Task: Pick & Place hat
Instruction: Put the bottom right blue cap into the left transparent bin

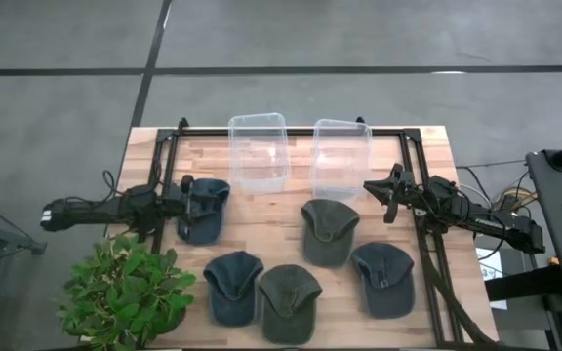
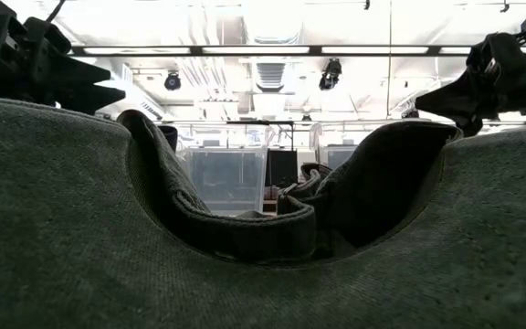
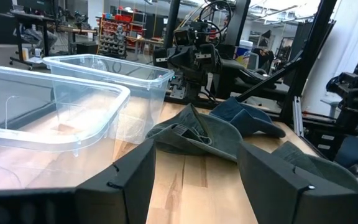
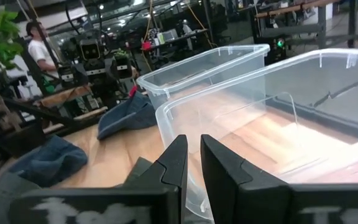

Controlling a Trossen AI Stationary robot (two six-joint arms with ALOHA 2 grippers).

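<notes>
The left end effector (image 1: 185,203) hung part open and empty at the near edge of a blue hat (image 1: 204,209) on the desk (image 1: 427,146), brim running away from the bins. The right end effector (image 1: 383,190), nearly closed and empty, sat beside the right bin (image 1: 341,156), with the green hat (image 1: 328,230) just inboard. I judged the left arm nearer its hat

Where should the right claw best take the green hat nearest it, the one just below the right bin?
Probably by the crown of the green hat, from straight above: it lies flat, crown bulging up, and the right claw, nearly shut, would have to open first.
</notes>
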